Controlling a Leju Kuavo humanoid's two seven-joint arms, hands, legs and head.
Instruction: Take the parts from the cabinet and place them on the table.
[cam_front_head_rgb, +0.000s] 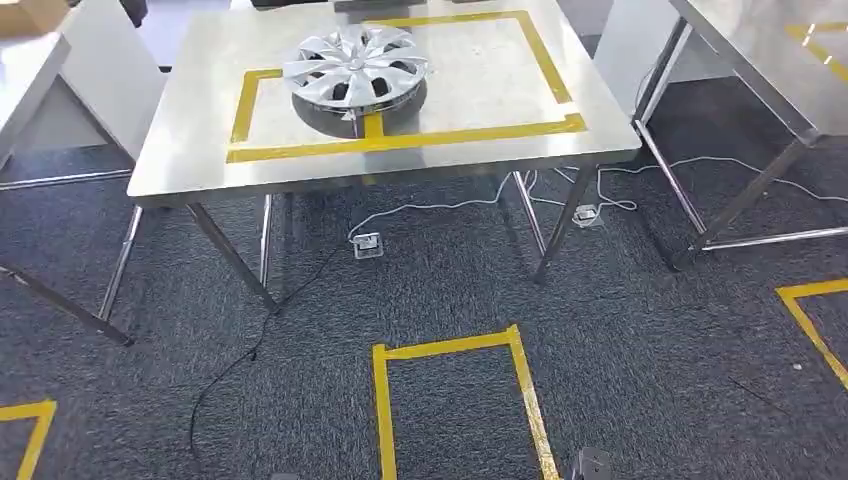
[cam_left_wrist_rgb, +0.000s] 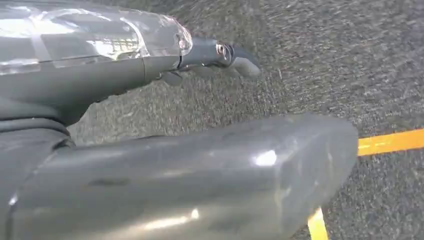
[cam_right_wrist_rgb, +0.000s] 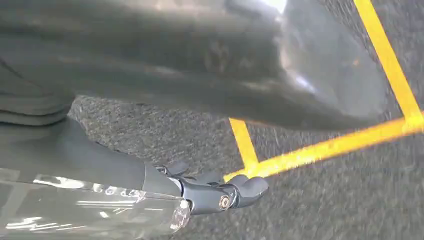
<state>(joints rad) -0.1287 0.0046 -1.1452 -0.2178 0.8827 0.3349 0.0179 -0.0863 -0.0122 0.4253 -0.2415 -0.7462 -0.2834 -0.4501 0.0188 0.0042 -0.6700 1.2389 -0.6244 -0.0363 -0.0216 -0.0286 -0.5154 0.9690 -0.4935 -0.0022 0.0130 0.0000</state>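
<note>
My left hand (cam_left_wrist_rgb: 150, 125) and right hand (cam_right_wrist_rgb: 165, 125) hang over the dark carpet (cam_front_head_rgb: 640, 340) with nothing in them, fingers spread apart. Yellow tape (cam_front_head_rgb: 452, 348) marks a box on the floor just ahead. Farther off, the hubcap (cam_front_head_rgb: 356, 65) lies on the steel table (cam_front_head_rgb: 190, 150), inside its taped outline.
</note>
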